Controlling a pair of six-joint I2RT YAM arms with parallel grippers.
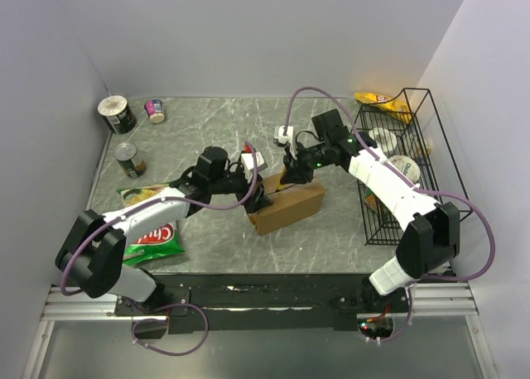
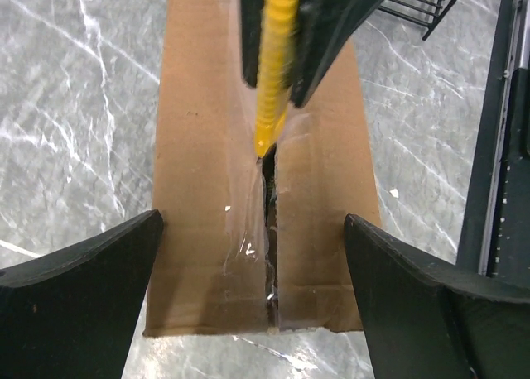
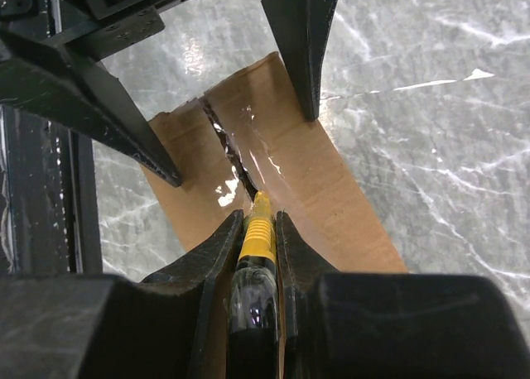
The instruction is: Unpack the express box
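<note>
Tape on the box seam wants a shallow, straight cut from the yellow cutter pinched in the right gripper, the spread left gripper straddling the box.

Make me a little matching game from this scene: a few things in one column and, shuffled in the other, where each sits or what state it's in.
1. express box
2. yellow cutter
3. left tool
4. black wire rack

a. clamped in the right tool
b. standing on the right side
c. open wide above the box's end
d. taped seam partly slit

Pairs: 1-d, 2-a, 3-c, 4-b.
</note>
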